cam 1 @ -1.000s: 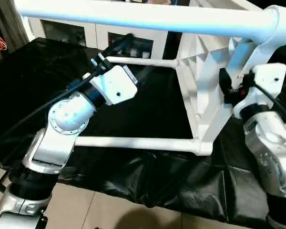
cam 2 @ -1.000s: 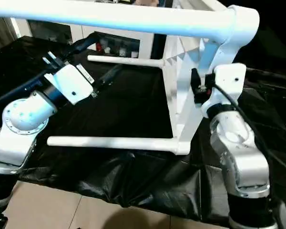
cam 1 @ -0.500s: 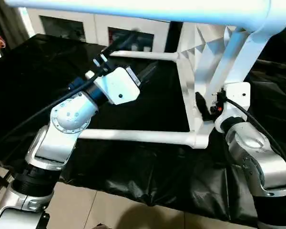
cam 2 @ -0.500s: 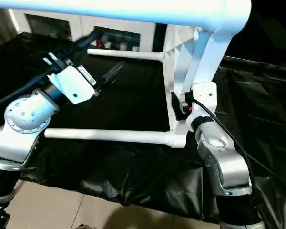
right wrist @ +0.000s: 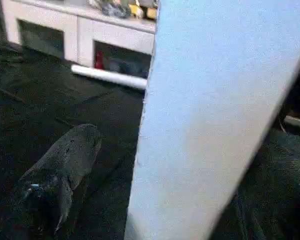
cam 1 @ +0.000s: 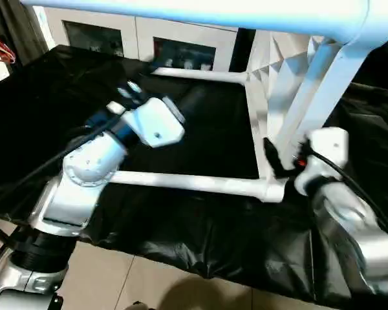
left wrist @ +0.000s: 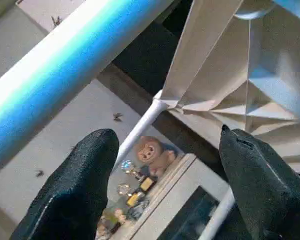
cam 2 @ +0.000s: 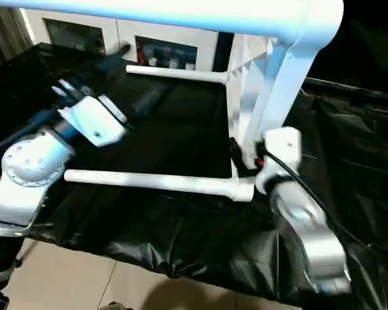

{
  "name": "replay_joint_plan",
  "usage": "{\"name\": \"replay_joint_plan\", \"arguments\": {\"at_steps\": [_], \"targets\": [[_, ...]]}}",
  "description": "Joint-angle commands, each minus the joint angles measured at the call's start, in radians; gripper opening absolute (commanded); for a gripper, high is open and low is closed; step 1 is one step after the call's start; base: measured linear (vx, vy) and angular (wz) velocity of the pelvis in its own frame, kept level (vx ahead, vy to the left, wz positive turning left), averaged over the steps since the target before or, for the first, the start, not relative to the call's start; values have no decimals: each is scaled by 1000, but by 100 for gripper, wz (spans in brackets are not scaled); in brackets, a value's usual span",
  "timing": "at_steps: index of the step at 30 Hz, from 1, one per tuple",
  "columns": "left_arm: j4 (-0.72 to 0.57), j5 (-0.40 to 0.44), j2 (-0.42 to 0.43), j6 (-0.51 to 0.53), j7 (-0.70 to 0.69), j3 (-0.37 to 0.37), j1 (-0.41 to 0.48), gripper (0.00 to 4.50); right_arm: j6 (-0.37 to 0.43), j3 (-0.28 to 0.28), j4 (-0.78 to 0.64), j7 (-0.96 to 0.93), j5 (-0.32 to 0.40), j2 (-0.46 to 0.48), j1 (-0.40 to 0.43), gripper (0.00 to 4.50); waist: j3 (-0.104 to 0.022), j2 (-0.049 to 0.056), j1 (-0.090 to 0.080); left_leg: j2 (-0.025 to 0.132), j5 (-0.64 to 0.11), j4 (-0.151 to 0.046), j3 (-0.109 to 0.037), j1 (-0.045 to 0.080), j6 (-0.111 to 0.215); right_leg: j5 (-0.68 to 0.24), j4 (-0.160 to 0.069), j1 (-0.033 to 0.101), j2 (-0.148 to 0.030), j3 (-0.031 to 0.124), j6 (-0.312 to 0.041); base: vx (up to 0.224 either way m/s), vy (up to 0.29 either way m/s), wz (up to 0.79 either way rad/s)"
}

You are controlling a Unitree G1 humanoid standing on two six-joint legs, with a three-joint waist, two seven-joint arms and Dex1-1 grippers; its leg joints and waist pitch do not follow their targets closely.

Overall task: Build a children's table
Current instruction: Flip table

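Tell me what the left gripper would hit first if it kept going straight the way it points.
Likely nothing close: between the left gripper's open fingers lies open space, then the far table leg and the cabinet behind it. Depth is hard to judge.

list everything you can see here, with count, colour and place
table top: 1, white, on its edge on the black sheet, ribbed underside facing the left arm
table legs: 3 seen, white, plugged into the top's corners, lying level
black sheet: 1, covers the work surface
cabinet: 1, white with glass doors, behind the surface
floor tiles: beige, below
left gripper: fingers open, empty
right gripper: beside the top's lower edge
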Motion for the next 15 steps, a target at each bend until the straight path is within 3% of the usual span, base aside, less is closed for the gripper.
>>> {"name": "replay_joint_plan", "arguments": {"at_steps": [1,2,3,4,5,7,10,15], "targets": [[-16,22,13,-17,6,5,-1,369,-18,-24,-44,68,47,-28,25,445,-52,6,3,94,-209,-81,-48,29,-18,-86,-65,32,-88,62,-143,0,0,0],[-14,33,19,-24,10,8,-6,369,-30,-33,-59,111,67,-51,47,445,-51,4,5,93,-217,-83,-48,28,-17,-96,-68,33,-87,61,-140,0,0,0],[-8,41,22,-26,15,12,-13,369,-35,-57,-76,163,101,-78,70,445,-50,10,8,95,-233,-83,-50,29,-17,-106,-69,33,-90,62,-137,0,0,0],[-2,47,24,-27,19,13,-18,369,-35,-73,-84,189,119,-93,81,445,-50,6,8,94,-236,-82,-50,28,-16,-106,-69,34,-89,62,-137,0,0,0],[10,56,27,-31,27,17,-27,369,-33,-100,-93,233,148,-119,98,445,-49,10,9,94,-245,-84,-52,27,-13,-117,-71,34,-91,62,-140,0,0,0],[15,58,27,-31,30,19,-30,369,-29,-106,-97,255,160,-132,105,445,-49,10,9,94,-247,-83,-52,27,-12,-124,-72,33,-90,61,-142,0,0,0],[41,77,21,-25,68,40,-55,369,-11,-134,-131,385,234,-198,139,445,-49,10,10,93,-253,-80,-53,27,-3,-136,-75,36,-91,60,-151,0,0,0],[88,132,47,-57,87,31,-98,369,45,-137,-187,520,334,-294,173,445,-51,11,15,96,-218,-76,-57,26,27,-86,-71,41,-93,59,-155,0,0,0]]}}
